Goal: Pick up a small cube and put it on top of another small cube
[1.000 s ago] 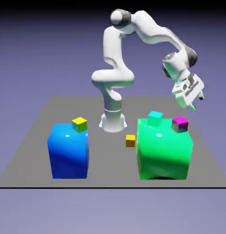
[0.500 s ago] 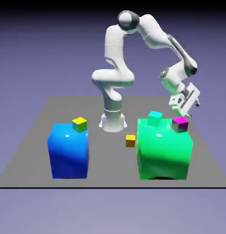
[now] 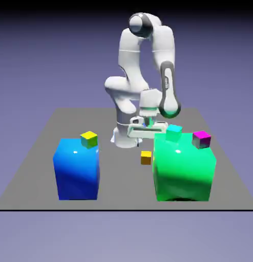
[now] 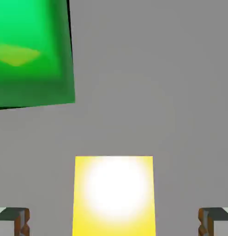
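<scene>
- We see a plain blue-violet backdrop (image 3: pixel 36 51) behind everything, darker along its upper edge and paler lower down.
- We see a flat grey table (image 3: pixel 41 148), matte and unmarked, narrowing toward the far side in the exterior view.
- Its near edge (image 3: pixel 123 209) shows as a thin dark line, and below it we find the same blue-violet tone again.
- In the hand view we see that grey surface (image 4: pixel 157 83) filling most of the picture, evenly lit.
- We see soft, even light, with only faint shading on the tabletop.
</scene>
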